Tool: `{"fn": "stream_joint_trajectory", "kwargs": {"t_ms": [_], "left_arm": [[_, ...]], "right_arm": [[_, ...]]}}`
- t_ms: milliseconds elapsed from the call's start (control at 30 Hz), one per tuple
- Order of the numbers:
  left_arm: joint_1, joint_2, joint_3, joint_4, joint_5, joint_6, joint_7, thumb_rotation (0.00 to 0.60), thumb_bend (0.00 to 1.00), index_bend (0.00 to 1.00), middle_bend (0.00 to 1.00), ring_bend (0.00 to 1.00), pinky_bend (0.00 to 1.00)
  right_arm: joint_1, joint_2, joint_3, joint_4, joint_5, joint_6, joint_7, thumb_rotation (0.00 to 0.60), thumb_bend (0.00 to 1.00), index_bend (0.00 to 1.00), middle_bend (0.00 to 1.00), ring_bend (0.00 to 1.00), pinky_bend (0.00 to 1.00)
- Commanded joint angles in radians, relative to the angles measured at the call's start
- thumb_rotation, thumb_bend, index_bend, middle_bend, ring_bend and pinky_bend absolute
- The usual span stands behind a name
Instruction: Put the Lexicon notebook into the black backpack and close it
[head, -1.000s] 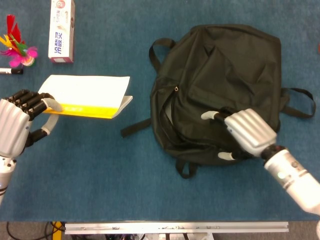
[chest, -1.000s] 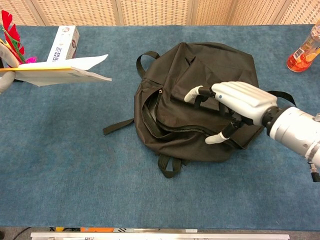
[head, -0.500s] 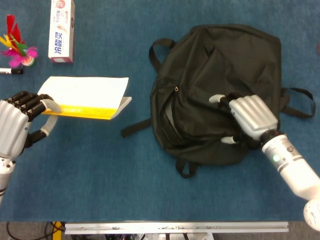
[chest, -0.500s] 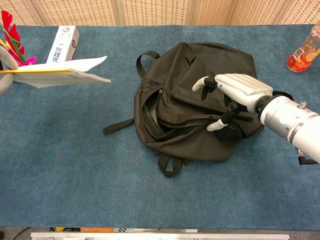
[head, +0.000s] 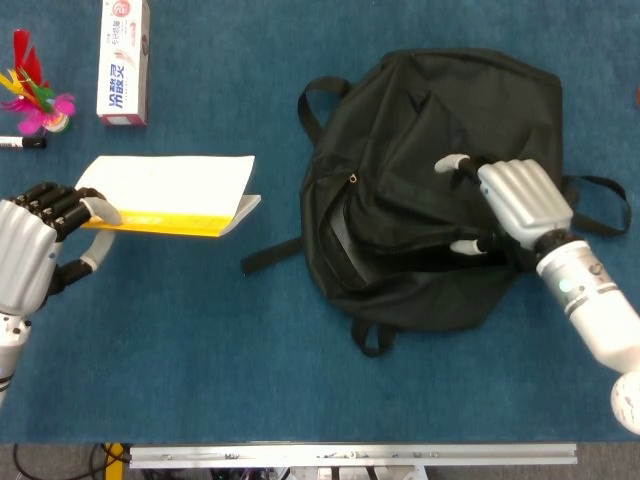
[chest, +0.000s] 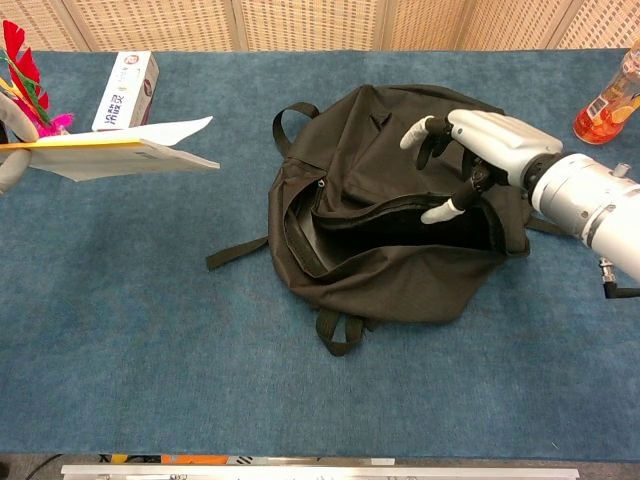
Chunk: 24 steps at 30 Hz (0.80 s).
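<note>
The black backpack (head: 430, 150) (chest: 400, 270) lies flat on the blue table, its zipper mouth gaping along the front. My right hand (head: 510, 205) (chest: 480, 150) grips the upper flap and holds it lifted, so a dark opening shows beneath. At the far left my left hand (head: 35, 250) holds the notebook (head: 170, 195) (chest: 125, 148), white pages over a yellow cover, raised off the table and roughly level. In the chest view only a sliver of the left hand (chest: 8, 150) shows at the frame edge. The notebook is well left of the bag's opening.
A white toothpaste box (head: 123, 60) (chest: 125, 90) lies at the back left. A red and pink feathered toy (head: 35, 95) and a black marker (head: 20, 142) sit near the left edge. An orange drink bottle (chest: 610, 100) stands at the back right. Loose straps (head: 270, 255) trail from the bag.
My right hand has moved back on the backpack, pulling the flap with it, so the zipper mouth has opened wide. The left hand and notebook have barely shifted.
</note>
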Motion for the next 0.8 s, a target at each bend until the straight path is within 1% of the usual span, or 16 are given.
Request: {"fn": "stream_joint_trajectory", "kwargs": {"t_ms": [33, 67, 167, 267, 367, 467, 567, 800], "left_arm": [[0.001, 0.001, 0.0, 0.0, 0.001, 0.001, 0.0, 0.6, 0.42, 0.62, 0.58, 0.58, 0.57], [0.001, 0.002, 0.0, -0.001, 0.001, 0.002, -0.001, 0.6, 0.42, 0.62, 0.58, 0.58, 0.57], [0.002, 0.005, -0.001, -0.004, 0.0, 0.002, -0.001, 0.6, 0.42, 0.62, 0.58, 0.58, 0.57], [0.003, 0.01, -0.001, -0.007, 0.001, 0.003, -0.001, 0.6, 0.42, 0.62, 0.58, 0.58, 0.57], [0.003, 0.017, 0.0, -0.01, 0.006, 0.005, -0.002, 0.6, 0.42, 0.62, 0.58, 0.58, 0.57], [0.002, 0.029, -0.001, -0.016, 0.008, 0.009, -0.012, 0.6, 0.42, 0.62, 0.58, 0.58, 0.57], [0.003, 0.041, -0.004, -0.026, 0.01, 0.017, -0.026, 0.6, 0.42, 0.62, 0.58, 0.58, 0.57], [-0.009, 0.085, -0.009, -0.091, 0.015, 0.017, -0.085, 0.6, 0.42, 0.63, 0.59, 0.58, 0.57]], "right_arm": [[0.011, -0.012, -0.004, 0.021, 0.005, 0.001, -0.001, 0.6, 0.31, 0.36, 0.44, 0.34, 0.6], [0.015, -0.02, -0.009, 0.03, 0.004, 0.003, -0.005, 0.6, 0.42, 0.39, 0.46, 0.37, 0.63], [0.025, -0.046, -0.018, 0.052, 0.001, 0.012, -0.018, 0.6, 0.59, 0.47, 0.51, 0.44, 0.69], [0.036, -0.068, -0.023, 0.066, 0.002, 0.016, -0.03, 0.6, 0.68, 0.54, 0.55, 0.5, 0.75], [0.047, -0.08, -0.02, 0.07, 0.011, 0.016, -0.035, 0.6, 0.75, 0.59, 0.58, 0.54, 0.81], [0.056, -0.089, -0.001, 0.073, 0.027, 0.035, -0.034, 0.6, 0.79, 0.63, 0.6, 0.57, 0.84], [0.058, -0.093, 0.028, 0.069, 0.033, 0.069, -0.02, 0.6, 0.81, 0.65, 0.61, 0.59, 0.86], [0.07, -0.124, 0.078, 0.064, 0.052, 0.11, 0.012, 0.6, 0.81, 0.66, 0.62, 0.6, 0.87]]}}
